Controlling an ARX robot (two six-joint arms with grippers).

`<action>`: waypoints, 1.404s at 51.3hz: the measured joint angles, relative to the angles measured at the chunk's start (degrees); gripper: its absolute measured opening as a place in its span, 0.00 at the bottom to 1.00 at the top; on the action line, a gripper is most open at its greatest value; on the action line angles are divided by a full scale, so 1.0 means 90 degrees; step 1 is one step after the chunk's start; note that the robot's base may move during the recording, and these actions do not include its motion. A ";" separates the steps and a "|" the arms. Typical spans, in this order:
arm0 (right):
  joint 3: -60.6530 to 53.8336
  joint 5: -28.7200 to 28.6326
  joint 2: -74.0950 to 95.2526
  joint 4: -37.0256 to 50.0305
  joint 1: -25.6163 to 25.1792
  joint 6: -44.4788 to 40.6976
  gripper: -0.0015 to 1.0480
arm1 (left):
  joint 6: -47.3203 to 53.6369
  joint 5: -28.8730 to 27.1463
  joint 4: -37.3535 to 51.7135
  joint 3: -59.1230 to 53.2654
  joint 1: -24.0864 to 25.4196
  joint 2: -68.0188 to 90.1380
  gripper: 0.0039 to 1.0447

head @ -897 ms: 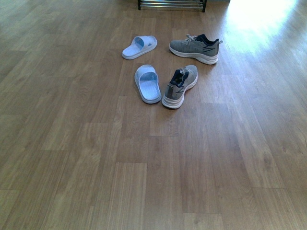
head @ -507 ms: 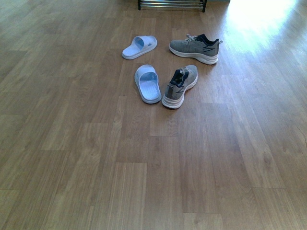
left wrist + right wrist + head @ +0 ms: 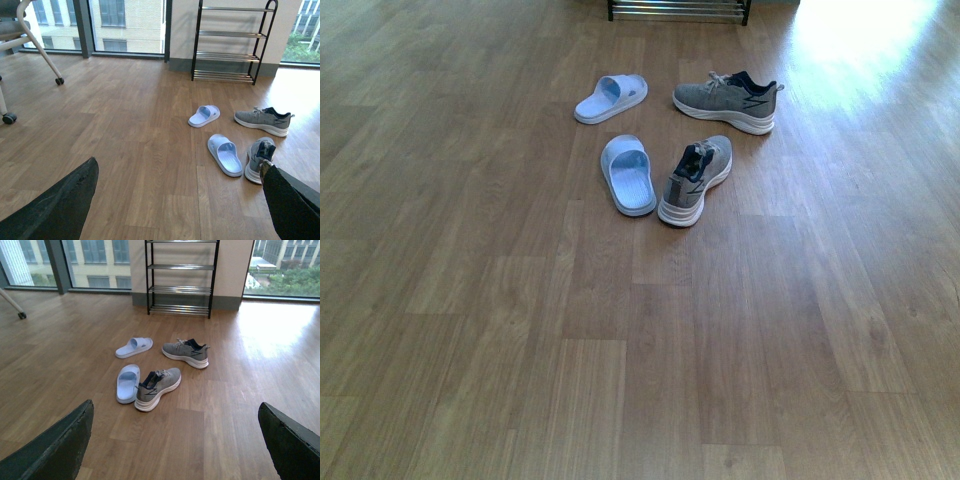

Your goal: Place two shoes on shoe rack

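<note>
Two grey sneakers with white soles lie on the wood floor. The nearer shoe (image 3: 696,179) (image 3: 260,159) (image 3: 157,387) points away from me; the farther shoe (image 3: 727,100) (image 3: 263,120) (image 3: 186,353) lies sideways behind it. The shoe rack (image 3: 679,10) (image 3: 229,42) (image 3: 180,277), black frame with chrome bars, stands empty by the far wall. My left gripper (image 3: 180,172) and right gripper (image 3: 175,415) are both open, holding nothing, well short of the shoes. Neither arm shows in the front view.
Two pale blue slides lie left of the sneakers, one (image 3: 628,173) beside the nearer shoe and one (image 3: 610,98) farther back. An office chair's wheeled base (image 3: 30,55) stands at the far left, in front of the large windows.
</note>
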 joint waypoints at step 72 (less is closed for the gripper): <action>0.0000 0.0000 0.0000 0.0000 0.0000 0.0000 0.91 | 0.0000 0.0000 0.0000 0.0000 0.0000 0.0000 0.91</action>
